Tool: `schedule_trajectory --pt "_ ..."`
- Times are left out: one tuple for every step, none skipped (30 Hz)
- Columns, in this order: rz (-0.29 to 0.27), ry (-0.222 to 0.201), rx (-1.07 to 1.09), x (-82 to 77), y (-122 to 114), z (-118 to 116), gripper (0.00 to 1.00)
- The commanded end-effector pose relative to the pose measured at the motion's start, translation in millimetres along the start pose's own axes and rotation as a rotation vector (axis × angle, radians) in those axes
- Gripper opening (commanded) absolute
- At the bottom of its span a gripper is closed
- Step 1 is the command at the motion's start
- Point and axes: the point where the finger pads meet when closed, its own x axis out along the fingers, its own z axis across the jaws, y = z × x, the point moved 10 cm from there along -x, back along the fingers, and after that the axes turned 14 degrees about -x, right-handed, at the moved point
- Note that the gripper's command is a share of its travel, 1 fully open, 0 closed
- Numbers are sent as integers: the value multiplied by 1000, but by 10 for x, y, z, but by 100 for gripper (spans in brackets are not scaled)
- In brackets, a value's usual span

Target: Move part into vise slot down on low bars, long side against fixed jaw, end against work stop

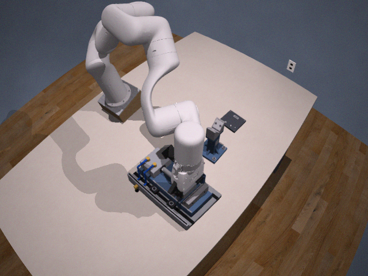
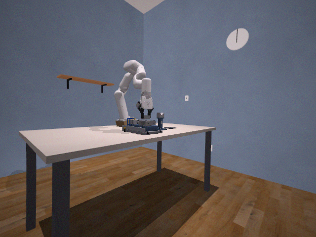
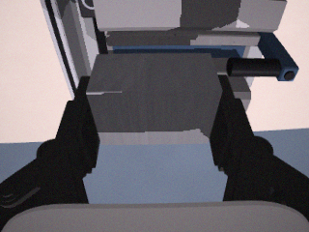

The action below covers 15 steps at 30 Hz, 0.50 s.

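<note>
Now gripper (image 3: 154, 126) is clamping the part (image 3: 154, 93) crosswise, hanging just short of work stop (image 3: 254, 68) at frame's upper right.

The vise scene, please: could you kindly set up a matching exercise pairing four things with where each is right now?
Things:
1. part
2. infeed plate
3. V-block
4. work stop

Places or states:
A. bare, nothing on it
B. dark rod pointing in beside the part's end
C. clamped between the gripper fingers over the vise
D. on a blue stand between vise and plate, holding nothing

Pairs: 1-C, 2-A, 3-D, 4-B
</note>
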Motion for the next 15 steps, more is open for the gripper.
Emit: schedule_trajectory --pt "-4 1 0 -1 -11 -5 0" --pt "-4 1 0 5 -11 -5 0" --pt "-4 1 0 10 -11 -5 0" --pt "-4 1 0 16 -11 -5 0" --pt "-4 1 0 20 -11 -5 0" --pt "-4 1 0 25 -11 -5 0" --pt "-4 1 0 29 -11 -5 0" --pt "-4 1 0 33 -11 -5 0" --pt "-4 1 0 36 -11 -5 0" --pt "-4 1 0 39 -11 -5 0" --pt "-4 1 0 41 -11 -5 0" --pt "-4 1 0 44 -11 -5 0" --pt "-4 1 0 45 -11 -5 0" --pt "-4 1 0 47 -11 -5 0" --pt "-4 1 0 48 -11 -5 0"
